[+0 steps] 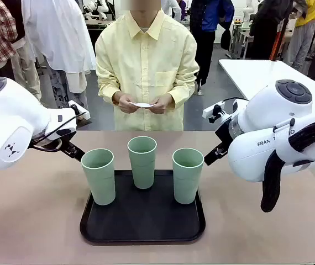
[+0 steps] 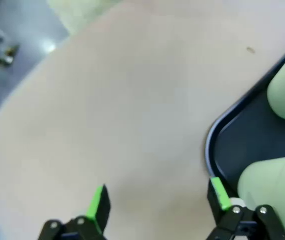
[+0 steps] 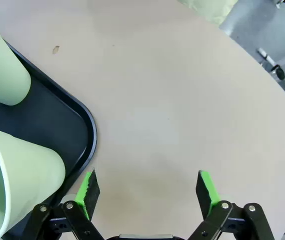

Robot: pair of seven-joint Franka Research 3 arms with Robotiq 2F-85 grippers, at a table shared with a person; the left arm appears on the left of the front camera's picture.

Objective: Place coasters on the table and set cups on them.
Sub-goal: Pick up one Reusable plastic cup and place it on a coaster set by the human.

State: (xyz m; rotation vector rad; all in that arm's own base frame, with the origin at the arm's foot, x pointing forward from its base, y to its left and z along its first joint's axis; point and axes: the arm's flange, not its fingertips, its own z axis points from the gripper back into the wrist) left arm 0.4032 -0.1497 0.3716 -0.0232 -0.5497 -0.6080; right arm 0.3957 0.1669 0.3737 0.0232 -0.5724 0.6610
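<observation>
A large beige-pink matte tabletop (image 1: 30,221) with a rounded edge spans the lower half of the front view, smooth apart from one small dark speck (image 3: 56,49) near the upper left of the right wrist view. At lower centre a black rounded-square tray (image 1: 141,229) lies on it and carries three tall pale mint-green plastic tumblers, all upright and apart: one at the tray's left side (image 1: 98,176), one at centre back (image 1: 142,163), one at right side (image 1: 187,175). Beyond the far edge, at upper centre, a person in a pale yellow shirt (image 1: 146,61) stands holding thin white scalloped coasters (image 1: 143,104) between the right hand (image 1: 126,103) and the left hand (image 1: 162,103), above the table and not on it; their number cannot be told. Behind lies a grey floor (image 1: 210,91), a white glossy table (image 1: 262,72) at upper right, and other people standing along the top of the frame. The left gripper (image 2: 158,196) hovers over bare tabletop beside the tray's rounded corner, its green-padded jaws spread wide with nothing between them. The right gripper (image 3: 147,186) hangs likewise over bare surface next to the tray's opposite corner, jaws fully apart and empty.
</observation>
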